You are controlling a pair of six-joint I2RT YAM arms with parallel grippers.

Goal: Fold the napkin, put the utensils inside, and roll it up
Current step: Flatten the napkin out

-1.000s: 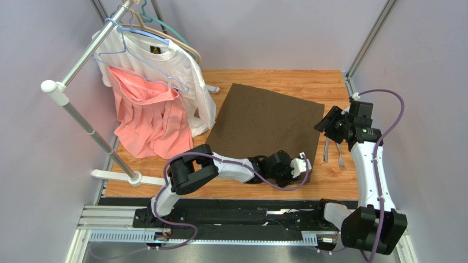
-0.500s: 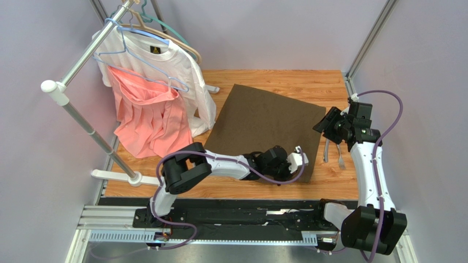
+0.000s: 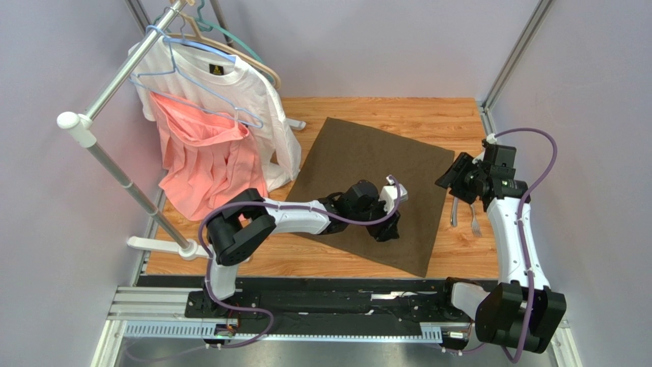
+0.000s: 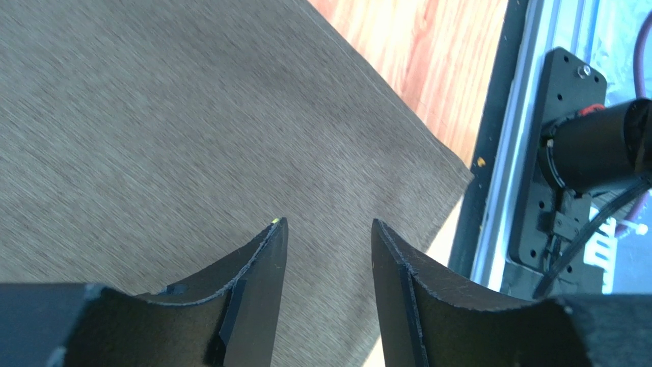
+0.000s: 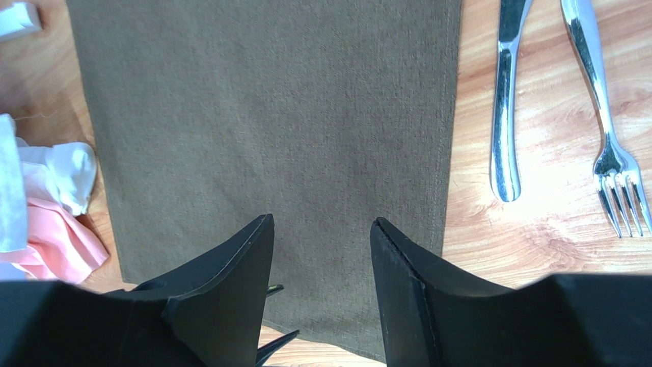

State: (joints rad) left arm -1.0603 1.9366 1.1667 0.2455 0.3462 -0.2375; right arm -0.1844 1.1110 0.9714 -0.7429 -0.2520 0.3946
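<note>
The dark olive-brown napkin (image 3: 360,164) lies flat and open on the wooden table. My left gripper (image 3: 385,231) is open and empty, just above the napkin's near right part; in the left wrist view (image 4: 327,225) the cloth (image 4: 176,115) fills the space under the jaws. My right gripper (image 3: 450,177) is open and empty above the napkin's right edge (image 5: 321,222). The silver knife (image 3: 454,209) and fork (image 3: 474,219) lie side by side on bare wood just right of the napkin. Both also show in the right wrist view, the knife (image 5: 505,107) and the fork (image 5: 606,130).
A clothes rack (image 3: 115,164) at the left holds a white T-shirt (image 3: 252,99) and a pink garment (image 3: 203,164), whose hems hang by the napkin's left corner. The table's black and metal rail (image 4: 528,153) runs close to the napkin's near corner.
My left gripper has moved from the napkin's near right corner back and to the left over the cloth. That corner now lies flat and uncovered. The right gripper has barely moved.
</note>
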